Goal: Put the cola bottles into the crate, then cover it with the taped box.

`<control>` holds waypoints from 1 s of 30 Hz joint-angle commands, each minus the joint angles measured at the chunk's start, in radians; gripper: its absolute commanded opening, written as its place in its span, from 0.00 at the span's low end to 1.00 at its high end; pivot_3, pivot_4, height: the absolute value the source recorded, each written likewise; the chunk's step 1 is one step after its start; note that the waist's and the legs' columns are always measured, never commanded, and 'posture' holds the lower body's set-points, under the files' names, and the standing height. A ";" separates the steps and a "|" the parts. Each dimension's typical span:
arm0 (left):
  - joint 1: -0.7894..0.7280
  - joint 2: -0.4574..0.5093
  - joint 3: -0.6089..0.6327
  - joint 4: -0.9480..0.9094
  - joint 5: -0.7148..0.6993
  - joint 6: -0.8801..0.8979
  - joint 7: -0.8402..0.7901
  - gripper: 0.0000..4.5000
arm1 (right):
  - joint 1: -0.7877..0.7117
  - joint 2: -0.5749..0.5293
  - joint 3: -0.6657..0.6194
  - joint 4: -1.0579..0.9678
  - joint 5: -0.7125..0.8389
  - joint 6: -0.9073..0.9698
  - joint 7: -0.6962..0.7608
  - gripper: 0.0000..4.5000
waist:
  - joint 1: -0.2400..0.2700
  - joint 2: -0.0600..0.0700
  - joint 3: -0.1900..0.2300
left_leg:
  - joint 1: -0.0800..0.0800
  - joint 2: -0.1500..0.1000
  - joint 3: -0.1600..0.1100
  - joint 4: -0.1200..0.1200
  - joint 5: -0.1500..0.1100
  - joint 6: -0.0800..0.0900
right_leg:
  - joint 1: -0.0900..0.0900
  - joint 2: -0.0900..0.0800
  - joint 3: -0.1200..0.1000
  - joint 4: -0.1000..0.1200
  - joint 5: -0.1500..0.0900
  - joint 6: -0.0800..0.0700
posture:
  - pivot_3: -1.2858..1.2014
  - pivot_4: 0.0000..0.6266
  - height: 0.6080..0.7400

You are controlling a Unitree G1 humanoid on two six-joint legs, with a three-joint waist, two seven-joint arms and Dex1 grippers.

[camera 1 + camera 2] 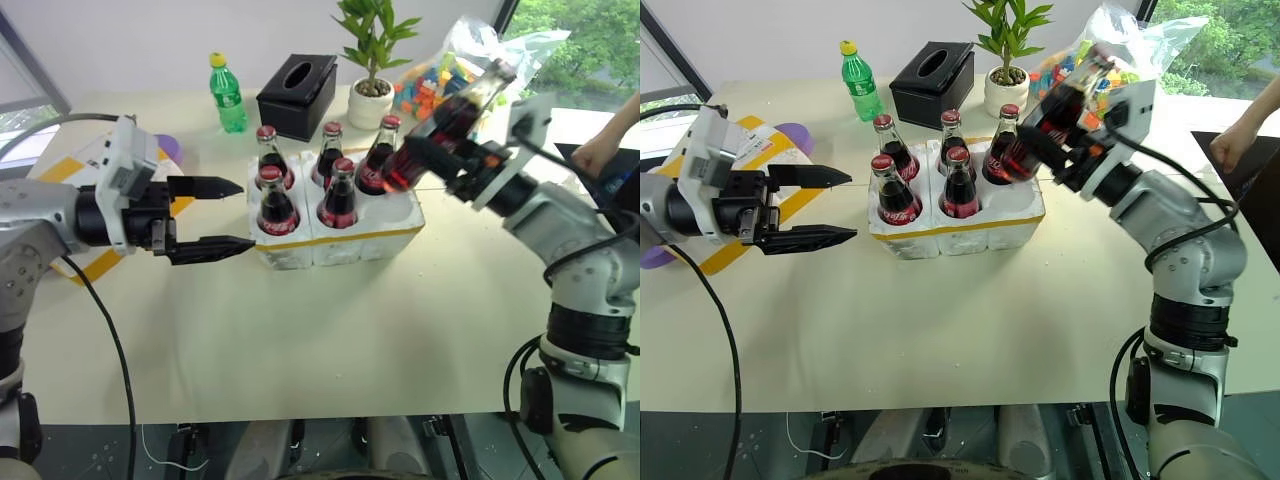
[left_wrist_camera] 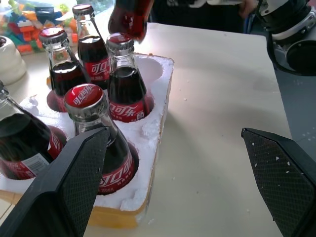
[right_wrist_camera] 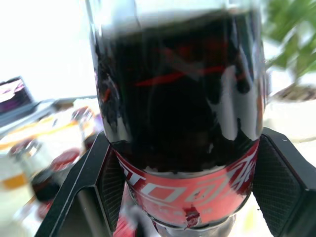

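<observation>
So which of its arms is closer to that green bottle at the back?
Left. The left gripper hovers open beside the crate, on the green bottle's side. The right gripper, holding a cola bottle, is across the crate, farther away.

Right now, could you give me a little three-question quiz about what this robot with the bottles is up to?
1. How many small glass cola bottles with red caps stand in the low white foam crate?
2. True or false: the left claw is shut on a bottle.
3. What does the right claw grip: (a) the green plastic bottle, (b) a tilted cola bottle, (c) the black tissue box?

Key: 1. Five. 2. False; it is open. 3. b.
</observation>
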 commanded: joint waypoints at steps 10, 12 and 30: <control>-0.012 0.005 0.027 -0.016 0.002 -0.022 0.022 1.00 | 0.040 -0.089 0.203 0.016 -0.215 -0.116 0.154 0.63 | -0.002 0.000 0.000 | 0.000 0.000 0.000 0.000 0.000 0.000 | -0.001 0.000 0.000 0.000 0.000 0.000 | 0.52 0.24 0.94; -0.012 0.005 0.025 -0.016 0.004 -0.025 0.024 1.00 | 0.025 -0.088 0.238 0.049 -0.267 -0.144 0.164 0.63 | -0.003 0.000 0.000 | 0.000 0.000 0.000 0.000 0.000 0.000 | -0.001 0.000 0.000 0.000 0.000 0.000 | 0.52 0.24 0.94; 0.138 0.067 0.125 -0.082 0.074 -0.054 0.085 1.00 | 0.069 -0.336 -0.054 -0.135 0.058 0.086 0.458 0.99 | 0.002 -0.001 0.000 | 0.001 0.000 0.000 -0.001 -0.001 0.001 | 0.001 0.000 0.000 -0.001 0.000 0.000 | 0.52 0.24 0.94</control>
